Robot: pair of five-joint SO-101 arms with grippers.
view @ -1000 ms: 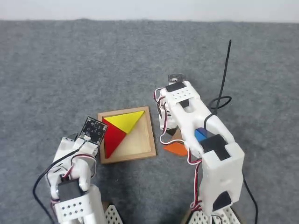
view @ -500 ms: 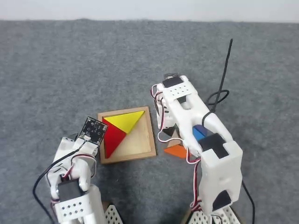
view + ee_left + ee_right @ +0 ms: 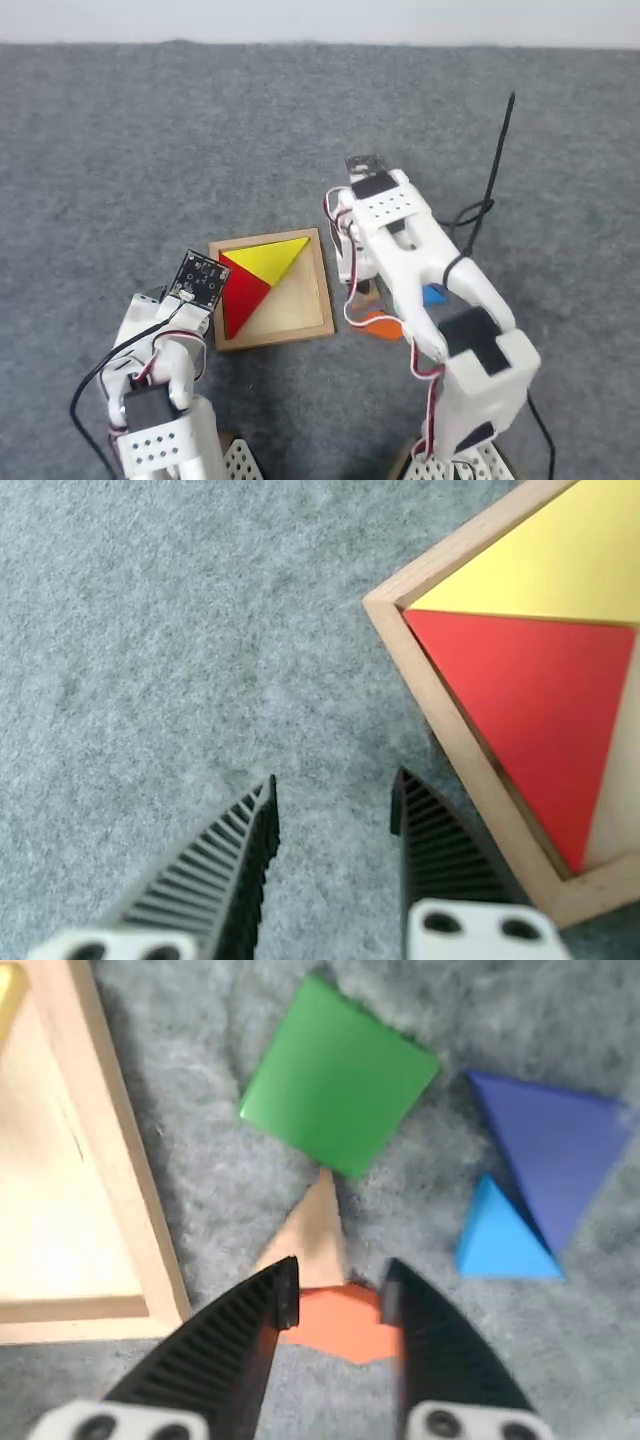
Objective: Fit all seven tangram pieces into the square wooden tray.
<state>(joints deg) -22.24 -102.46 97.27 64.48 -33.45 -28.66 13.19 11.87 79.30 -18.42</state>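
R gripper (image 3: 338, 1280) open, jaws either side of orange piece (image 3: 340, 1330).

The right arm (image 3: 420, 262) swung rightward; dark blue piece more hidden

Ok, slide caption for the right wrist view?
Right gripper open over the orange piece beside the tray; green square, tan triangle, dark blue triangle, light blue triangle outside.
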